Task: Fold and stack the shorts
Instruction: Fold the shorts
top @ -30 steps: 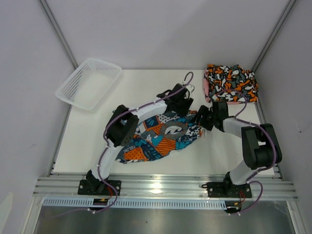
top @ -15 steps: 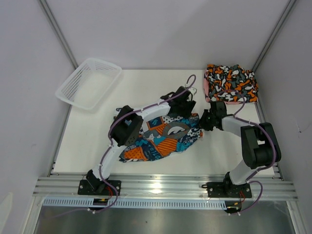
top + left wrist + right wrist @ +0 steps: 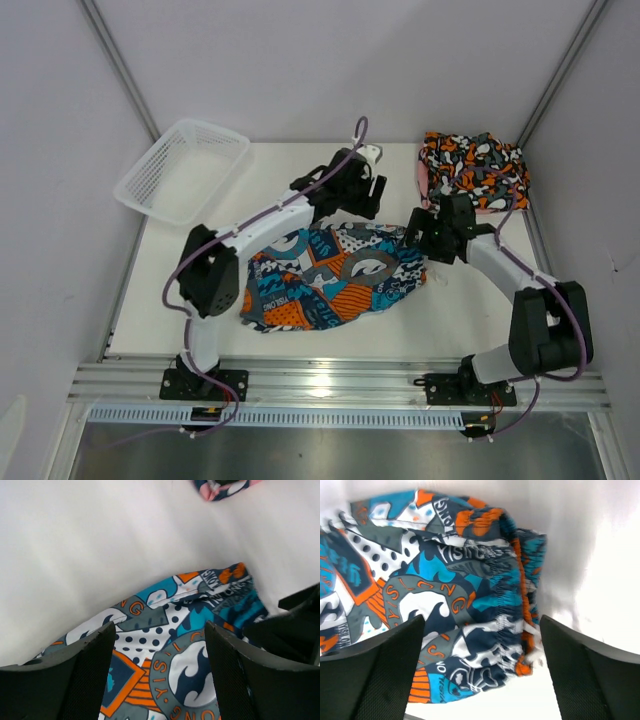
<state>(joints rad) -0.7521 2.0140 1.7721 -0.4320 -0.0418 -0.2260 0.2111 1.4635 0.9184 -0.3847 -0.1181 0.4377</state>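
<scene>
Near edge: both arm bases sit on the metal rail (image 3: 330,385), L base (image 3: 205,385) and R base (image 3: 470,388).
Table (image 3: 440,320): white, bare ahead of the R base.
Teal-navy shorts (image 3: 335,275): lie mid-table between the two arms, spread roughly flat w/ wavy edges. Print is orange, white and grey graphics. L arm crosses above their left part.
Elastic waistband (image 3: 520,605): gathered and rippled, at the shorts' right end, seen in R wrist view.
Right end effector (image 3: 432,238): at the right end of the teal-navy shorts, pointing down over the waistband. In R wrist view (image 3: 481,622) jaws stand wide apart w/ nothing clamped, cloth lies below the gap.
Left end effector (image 3: 365,188): farther back, over the far edge of the same shorts. In L wrist view (image 3: 159,630) jaws are spread, no cloth pinched. Shorts' far edge shows between the fingers (image 3: 75,680), bare table beyond.
Gap betw. end effectors: near each other, not touching.
Black-orange shorts (image 3: 472,170): far-right corner, folded, top of the stack, well apart from the teal-navy pair.
Pink shorts (image 3: 424,185): under the black-orange pair. Only a pink strip shows at the stack's left side, and a corner also peeks in at the top of L wrist view (image 3: 220,487).
Basket (image 3: 183,170): white mesh, far-left corner, partly past the table's edge. Contents: none.
</scene>
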